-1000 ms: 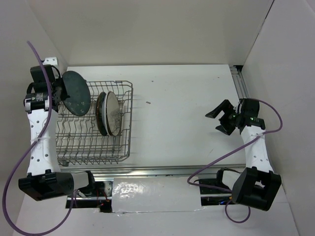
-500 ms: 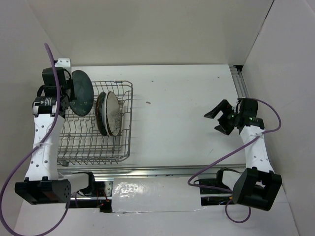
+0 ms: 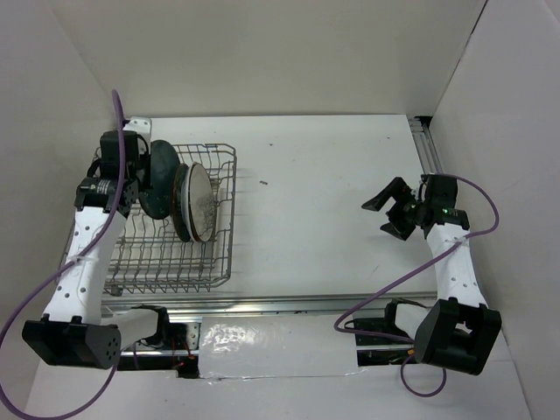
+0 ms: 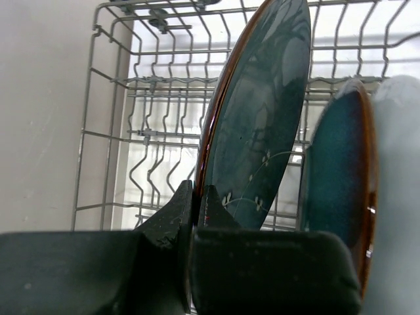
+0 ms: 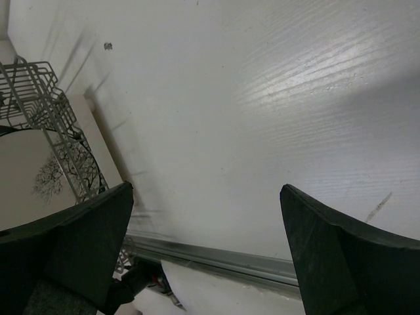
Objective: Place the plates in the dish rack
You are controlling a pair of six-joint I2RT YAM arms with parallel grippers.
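1. The left gripper [image 4: 195,197] is pinched tight on the upper rim of the flowered teal plate [image 4: 256,125]. The plate stands on edge, leaning a little, over the far left part of the dish rack [image 3: 229,236], just beside the plates already standing there.
2. To do this step well, I would line the lower rim up with a free gap between tines next to the dark teal plate [image 4: 338,177]. I would keep the held plate parallel to that one and lower it slowly, so the two do not knock together.
3. The fingers should let go only once the rim rests on the bottom wires and the tines take the lean. I cannot tell whether the rim touches the wires yet.
4. The right gripper [image 3: 390,214] hangs with its fingers spread wide and holds nothing, well apart from the rack over the table [image 3: 324,175].
5. Count: one rack and three plates in view. One plate is held and two are racked, the dark teal one and a cream plate [image 3: 203,203]. A fourth may be hidden behind them.
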